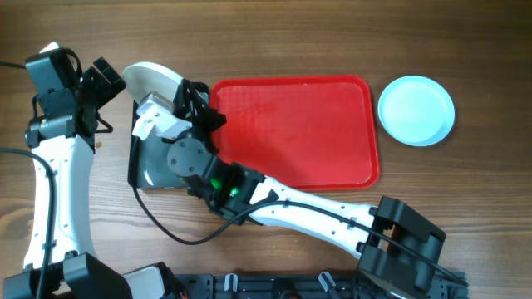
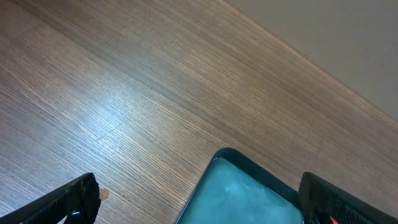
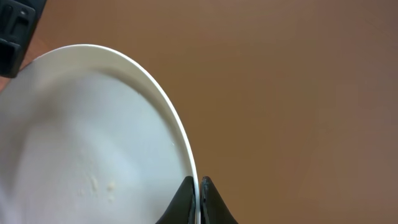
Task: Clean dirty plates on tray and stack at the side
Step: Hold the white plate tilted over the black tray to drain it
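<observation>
Pinching the white plate [image 3: 93,137] by its rim, the right gripper [image 3: 198,198] holds it tilted just left of the tray [image 1: 291,133]. The blue plates [image 1: 416,110] sit right of the tray, so stacking likely means crossing it. The left gripper [image 2: 199,208] hangs spread and empty, left of the tray.

red tray [image 1: 291,133] is lying flat mid-bench [image 1: 274,33]. white plate [image 1: 152,80] is hanging tilted just off the tray's left end, with the right hand [image 3: 198,186] pinching its rim. pale blue plates [image 1: 416,110] are resting flat on the bench just beside the tray's right end. They look like two stacked, slightly offset.
</observation>
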